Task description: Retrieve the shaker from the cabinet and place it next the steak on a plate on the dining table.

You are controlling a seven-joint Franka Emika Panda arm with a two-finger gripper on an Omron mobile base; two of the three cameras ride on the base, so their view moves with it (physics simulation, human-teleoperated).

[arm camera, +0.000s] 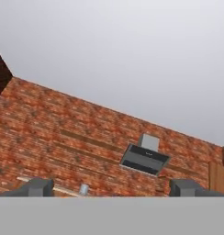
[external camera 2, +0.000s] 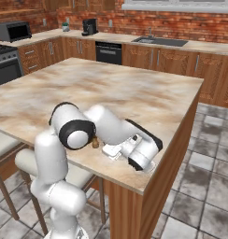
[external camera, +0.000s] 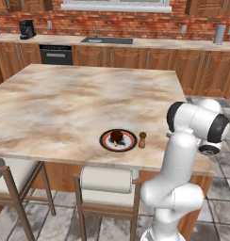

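On the bench [external camera: 65, 103], the shaker [external camera: 142, 140] stands upright just beside the plate [external camera: 128, 145]; the gripper [arm camera: 114, 188], wide and empty, points up toward the brick wall.

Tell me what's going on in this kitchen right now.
A white robot arm is at the dining table. The shaker stands upright on the tabletop just beside the plate holding the steak. The gripper is open, holds nothing, and its camera faces the brick wall and ceiling, away from the table.

Bright, even rendered light, shadows faint, all views perhaps slightly soft.
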